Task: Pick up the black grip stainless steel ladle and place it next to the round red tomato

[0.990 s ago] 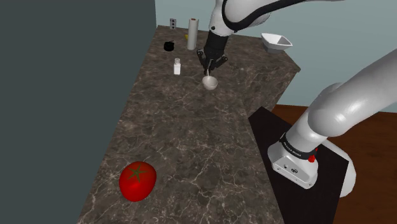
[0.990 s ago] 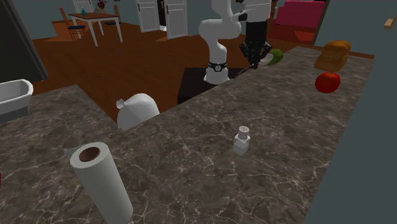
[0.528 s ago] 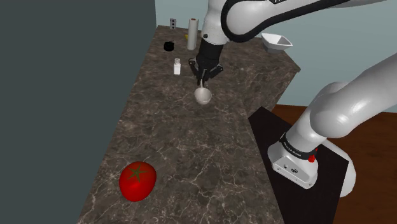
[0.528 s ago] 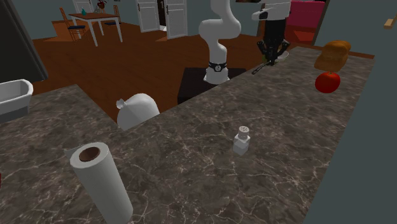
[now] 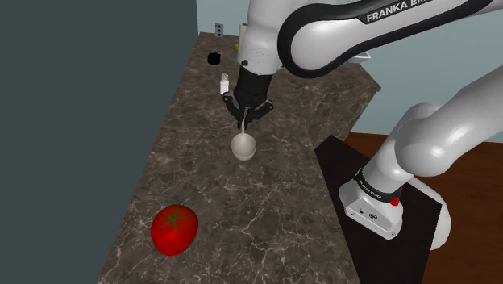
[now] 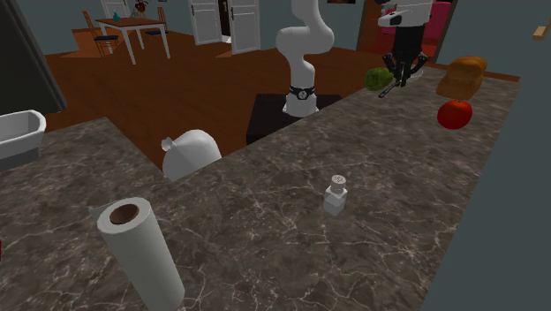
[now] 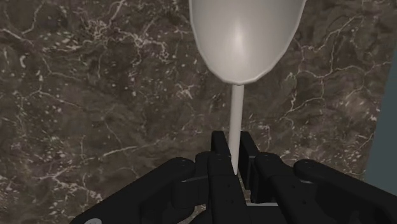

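Note:
My black gripper is shut on the thin handle of a ladle with a pale rounded bowl, which hangs a little above the dark marble counter. In the wrist view the fingertips clasp the handle, and the ladle bowl lies beyond my gripper. The red tomato with its green star top sits near the counter's front left corner, well apart from the ladle. From the second exterior view, my gripper hovers left of the tomato.
A white shaker and a small black object stand behind the gripper. A paper towel roll and a white bowl occupy the far end. A bread loaf lies just beyond the tomato.
The arm has carried the ladle along the counter toward the tomato, down and left in the shoulder view. The fingers stayed shut on the handle.

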Motion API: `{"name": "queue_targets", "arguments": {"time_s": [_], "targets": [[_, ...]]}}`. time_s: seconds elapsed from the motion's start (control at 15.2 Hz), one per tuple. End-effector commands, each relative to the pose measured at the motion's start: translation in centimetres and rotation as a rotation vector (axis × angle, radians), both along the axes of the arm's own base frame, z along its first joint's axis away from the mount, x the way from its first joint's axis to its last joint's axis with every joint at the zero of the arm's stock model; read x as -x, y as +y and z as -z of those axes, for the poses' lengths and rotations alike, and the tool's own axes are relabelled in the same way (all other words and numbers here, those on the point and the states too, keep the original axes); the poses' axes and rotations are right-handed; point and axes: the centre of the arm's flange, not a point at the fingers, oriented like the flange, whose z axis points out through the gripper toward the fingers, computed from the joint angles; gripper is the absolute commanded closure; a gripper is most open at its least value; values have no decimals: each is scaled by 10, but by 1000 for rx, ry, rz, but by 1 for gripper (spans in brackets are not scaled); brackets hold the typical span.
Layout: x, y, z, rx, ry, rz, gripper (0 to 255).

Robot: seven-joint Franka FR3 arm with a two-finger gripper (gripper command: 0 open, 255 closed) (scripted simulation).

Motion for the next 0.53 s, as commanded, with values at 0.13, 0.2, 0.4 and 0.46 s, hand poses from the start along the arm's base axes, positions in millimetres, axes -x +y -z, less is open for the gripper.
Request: {"name": "queue_targets", "arguments": {"time_s": [0.13,0.2,0.4,0.46], "targets": [[14,24,10,0,0,2,255],[14,24,16,0,0,2,255],[14,24,32,0,0,2,255],[14,24,37,0,0,2,255]]}}
